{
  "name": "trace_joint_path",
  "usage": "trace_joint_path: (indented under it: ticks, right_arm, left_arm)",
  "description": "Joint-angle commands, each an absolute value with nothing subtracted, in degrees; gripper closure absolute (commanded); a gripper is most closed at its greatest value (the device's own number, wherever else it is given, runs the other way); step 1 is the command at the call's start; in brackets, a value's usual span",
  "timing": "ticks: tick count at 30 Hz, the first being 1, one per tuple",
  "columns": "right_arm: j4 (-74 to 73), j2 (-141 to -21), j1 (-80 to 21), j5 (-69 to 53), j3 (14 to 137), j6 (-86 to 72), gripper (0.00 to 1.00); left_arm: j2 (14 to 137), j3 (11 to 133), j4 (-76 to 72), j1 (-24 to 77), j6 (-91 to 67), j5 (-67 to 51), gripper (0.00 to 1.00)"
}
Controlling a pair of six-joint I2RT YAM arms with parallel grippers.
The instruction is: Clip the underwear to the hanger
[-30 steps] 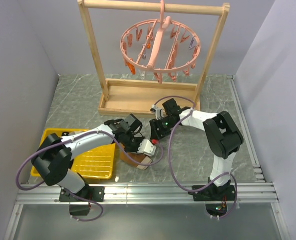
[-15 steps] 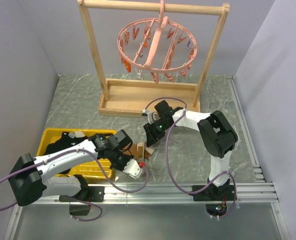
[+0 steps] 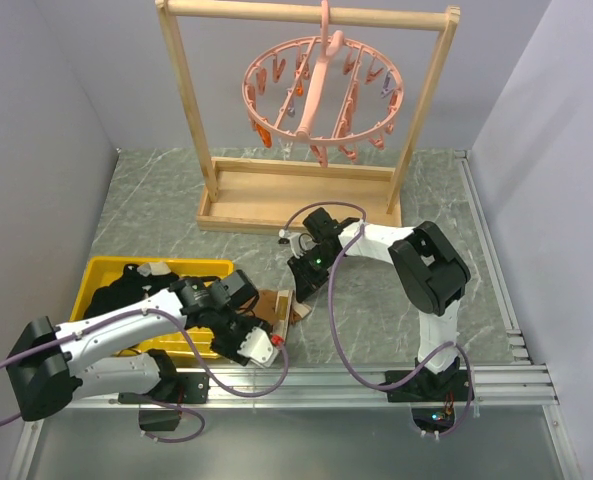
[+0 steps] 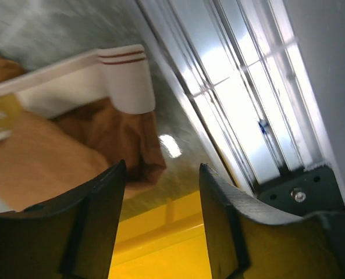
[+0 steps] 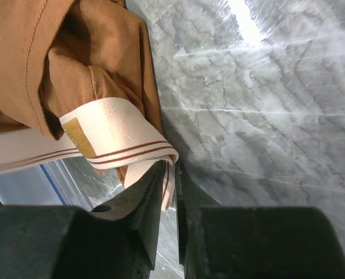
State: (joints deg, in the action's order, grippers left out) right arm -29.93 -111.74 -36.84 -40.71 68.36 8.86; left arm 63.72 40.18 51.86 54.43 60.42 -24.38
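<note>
- The underwear [image 3: 272, 303] lies crumpled on the tabletop [image 3: 166, 200], just right of the yellow tray [image 3: 106, 270] and well apart from the hanger [image 3: 321, 95].
- It is brown cloth in loose folds. Its pale waistband [image 5: 102, 133], with two thin brown stripes and a small mustard label, is bent back over itself.
- The right end effector [image 5: 171, 186] is pressed nearly together on one folded edge of that waistband, pinching it low against the tabletop.
- The left end effector [image 4: 160, 171] is spread with nothing between its fingers, hovering near the garment's edge close to the tray.
- Judged step: picking up, with only one corner gripped and nothing clipped yet.
- The next move probably calls for lifting the waistband clear, perhaps with the left end effector taking a second edge, then carrying it up to a clip [image 3: 276, 75].
- The pink hanger hangs from the wooden rack [image 3: 191, 130] at the far side. A black garment [image 3: 126, 290] sits in the tray.
</note>
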Motion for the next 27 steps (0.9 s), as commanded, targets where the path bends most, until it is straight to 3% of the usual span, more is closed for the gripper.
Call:
trace_joint_path:
  ticks: [1,6,15,18,19,22,23,26,27]
  right_arm:
    - [-32.17,-112.06,-37.35,-40.43,69.43,10.37,0.80]
    - [-32.26,-111.36,-37.35,-40.25,69.08,10.28,0.84]
    - [-32.17,-110.48,-37.35,-40.86,68.73,9.76,0.92]
    - [-31.99,-109.78,-37.35,-41.04,68.38,9.58,0.97]
    - [-31.91,-109.51,-37.35,-40.96,68.20,9.67,0.98]
    - [-31.73,-108.11,-37.27,-40.34,67.50,9.58,1.00]
    - [-31.47,-107.76,-37.18,-40.34,67.06,9.41,1.00]
    - [-31.38,-105.83,-37.00,-40.52,66.27,8.79,0.84]
    - [-31.29,-104.60,-36.83,-40.26,66.10,8.27,0.65]
  left_arm:
    - [61.27,44.29,49.49,55.98,55.66,-27.86,0.41]
    - [61.35,44.21,43.34,60.37,50.28,-25.85,0.37]
    - [60.82,37.27,37.10,67.14,46.94,-21.01,0.41]
    - [62.40,35.77,33.93,70.13,44.48,-17.15,0.54]
    - [63.36,35.77,33.58,70.66,43.86,-16.18,0.73]
    - [63.37,36.91,32.17,70.66,38.43,-13.19,0.97]
    - [62.93,37.87,32.34,70.66,37.54,-12.92,1.00]
    - [61.17,41.20,34.88,69.70,35.34,-13.09,1.00]
    - [61.00,42.44,35.50,68.31,34.81,-13.44,1.00]
